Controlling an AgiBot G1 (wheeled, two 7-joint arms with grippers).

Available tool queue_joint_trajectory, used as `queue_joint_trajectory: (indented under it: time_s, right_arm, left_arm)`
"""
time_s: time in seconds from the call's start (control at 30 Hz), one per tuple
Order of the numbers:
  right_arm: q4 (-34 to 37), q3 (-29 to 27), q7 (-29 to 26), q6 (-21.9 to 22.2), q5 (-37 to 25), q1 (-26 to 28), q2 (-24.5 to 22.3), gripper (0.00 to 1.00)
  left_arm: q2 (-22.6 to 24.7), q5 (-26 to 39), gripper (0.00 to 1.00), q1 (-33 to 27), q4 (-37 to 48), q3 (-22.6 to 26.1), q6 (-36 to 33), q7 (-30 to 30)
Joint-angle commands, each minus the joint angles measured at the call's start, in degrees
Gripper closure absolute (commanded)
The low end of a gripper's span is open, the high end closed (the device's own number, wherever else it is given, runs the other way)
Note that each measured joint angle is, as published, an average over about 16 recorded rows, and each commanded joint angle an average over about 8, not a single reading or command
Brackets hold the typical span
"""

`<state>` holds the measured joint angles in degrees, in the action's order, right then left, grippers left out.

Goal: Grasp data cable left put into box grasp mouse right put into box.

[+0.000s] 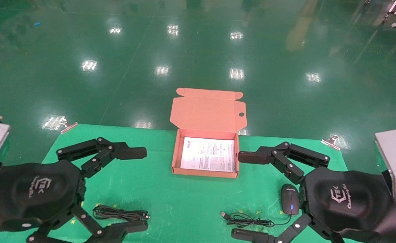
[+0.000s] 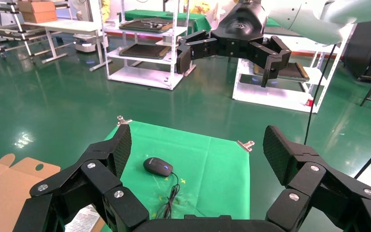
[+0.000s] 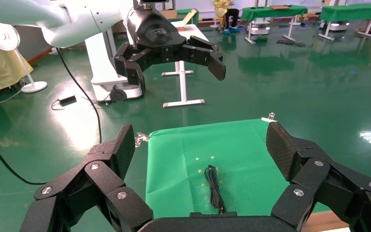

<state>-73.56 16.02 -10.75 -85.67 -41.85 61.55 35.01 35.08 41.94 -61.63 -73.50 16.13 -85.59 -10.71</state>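
Observation:
The salmon-orange box (image 1: 175, 158) stands open at the middle back of the green table, lid raised, with a white printed sheet inside. The data cable (image 1: 118, 213), a narrow black bundle, lies front left, far below my left gripper (image 1: 140, 189), which hovers open and holds nothing. The black mouse (image 1: 290, 199) with a blue-lit wheel lies front right, its cord (image 1: 248, 221) trailing left. My right gripper (image 1: 241, 195) is open high above the table, empty. The left wrist view shows the mouse (image 2: 157, 166); the right wrist view shows the data cable (image 3: 214, 188).
The green cloth (image 1: 171, 199) is held by metal clips at its back corners (image 1: 69, 127) (image 1: 331, 141). Beyond the table edge is shiny green floor. The box lid (image 2: 5, 183) shows beside my left gripper (image 2: 198, 145). Shelving racks stand far off.

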Motion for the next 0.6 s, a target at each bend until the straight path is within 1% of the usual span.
queue_joint_trajectory:
  time_s: [0.03, 0.6]
  right_arm:
    - [0.0, 0.0, 0.0, 0.0, 0.0, 0.0, 0.0, 0.0]
    - [0.0, 0.0, 0.0, 0.0, 0.0, 0.0, 0.0, 0.0]
  left_arm:
    - [0.0, 0.0, 0.0, 0.0, 0.0, 0.0, 0.0, 0.0]
    - [0.0, 0.0, 0.0, 0.0, 0.0, 0.0, 0.0, 0.0]
